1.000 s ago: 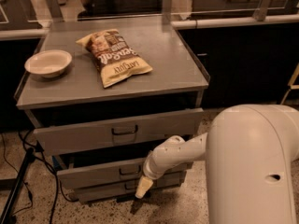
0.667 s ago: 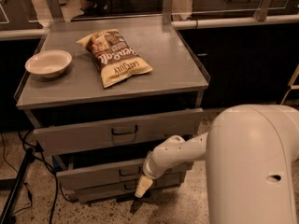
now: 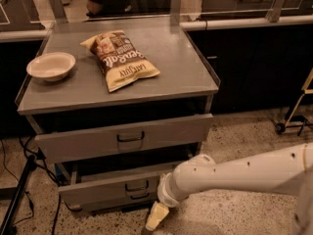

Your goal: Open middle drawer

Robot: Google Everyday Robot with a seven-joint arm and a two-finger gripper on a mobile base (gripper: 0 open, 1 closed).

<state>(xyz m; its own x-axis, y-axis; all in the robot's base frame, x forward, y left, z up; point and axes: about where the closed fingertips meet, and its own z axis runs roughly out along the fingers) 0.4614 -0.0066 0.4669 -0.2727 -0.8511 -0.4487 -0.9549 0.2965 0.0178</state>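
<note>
The middle drawer (image 3: 105, 190) is the second grey front of the cabinet, with a small dark bar handle (image 3: 137, 185) at its centre. It stands pulled out a little, with a dark gap above it. My gripper (image 3: 154, 218) hangs on the white arm just below and to the right of that handle, in front of the lowest front (image 3: 117, 203) and close to the floor. It points down and holds nothing that I can see.
The taller top drawer front (image 3: 124, 138) also juts out above. On the cabinet top (image 3: 181, 72) lie a white bowl (image 3: 51, 65) and a chip bag (image 3: 121, 58). Dark cables (image 3: 19, 190) run along the floor at left. A wheeled frame (image 3: 296, 116) stands at right.
My gripper has moved up a little, and the bulky part of the arm has drawn back to the right. The middle drawer front sits slightly lower in view, as if further out.
</note>
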